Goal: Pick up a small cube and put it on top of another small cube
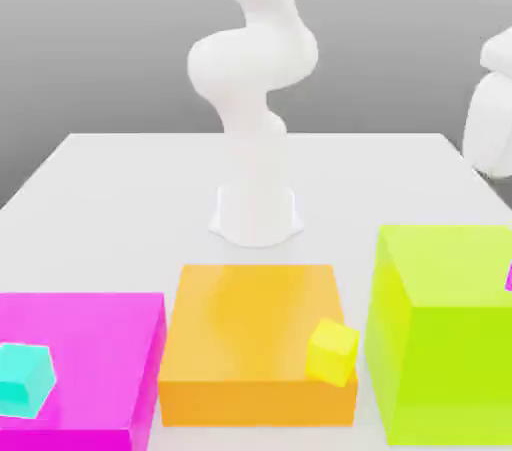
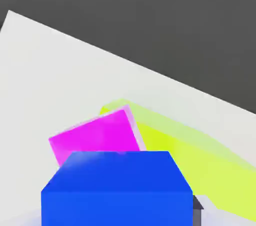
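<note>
1. Nearest the hand camera sits the small blue cube point(image 2: 117, 188), and since the claw is not fully shut but spread around it, I judge it pinched there for carrying.
2. Lime block point(image 1: 445, 334) stands at the tabletop's point(image 1: 120, 189) front corner, a small magenta cube point(image 2: 95, 141) apparently resting on it, a likely stacking target.
3. Magenta block point(image 1: 80, 364) carries a cyan cube point(image 1: 24, 379).
4. Orange block point(image 1: 258, 339) has a yellow cube point(image 1: 332, 350) resting on top, near its front right corner.
</note>
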Motion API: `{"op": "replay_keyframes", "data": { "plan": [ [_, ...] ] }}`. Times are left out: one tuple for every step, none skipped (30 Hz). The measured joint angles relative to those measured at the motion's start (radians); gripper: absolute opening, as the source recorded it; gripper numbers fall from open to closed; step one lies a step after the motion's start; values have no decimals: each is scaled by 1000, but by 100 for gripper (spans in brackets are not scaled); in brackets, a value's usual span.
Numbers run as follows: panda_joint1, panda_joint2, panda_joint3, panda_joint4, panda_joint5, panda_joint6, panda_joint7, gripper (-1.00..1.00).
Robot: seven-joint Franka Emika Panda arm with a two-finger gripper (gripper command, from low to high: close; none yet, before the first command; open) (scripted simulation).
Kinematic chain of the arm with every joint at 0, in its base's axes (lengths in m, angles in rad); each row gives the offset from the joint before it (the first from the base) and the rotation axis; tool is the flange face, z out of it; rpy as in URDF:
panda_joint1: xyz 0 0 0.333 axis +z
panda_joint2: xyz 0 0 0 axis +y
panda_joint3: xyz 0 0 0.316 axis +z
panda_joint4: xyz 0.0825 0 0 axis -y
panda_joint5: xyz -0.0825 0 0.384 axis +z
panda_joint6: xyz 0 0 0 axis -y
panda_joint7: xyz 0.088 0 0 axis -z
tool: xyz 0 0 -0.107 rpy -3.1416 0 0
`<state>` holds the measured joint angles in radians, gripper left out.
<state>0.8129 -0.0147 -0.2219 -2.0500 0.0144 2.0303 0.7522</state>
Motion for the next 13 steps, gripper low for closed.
{"op": "replay_keyframes", "data": {
  "plan": [
    [26, 11, -8, -15, -3, 28, -13, -100],
    [52, 25, -18, -36, -2, 64, -22, -100],
    [70, 41, -33, -60, 2, 104, -29, -100],
    [59, 49, -49, -73, 5, 126, -33, 100],
    [36, 49, -49, -73, 5, 126, -33, 100],
    [32, 49, -49, -73, 5, 126, -33, 100],
    [32, 49, -49, -73, 5, 126, -33, 100],
    [32, 49, -49, -73, 5, 126, -33, 100],
    [32, 49, -49, -73, 5, 126, -33, 100],
    [30, 53, -52, -80, 2, 137, -33, 100],
    [26, 47, -53, -70, -2, 120, -31, 100],
    [23, 35, -54, -51, -7, 90, -28, 100],
    [19, 21, -52, -28, -12, 54, -24, 100]
  ]
}}
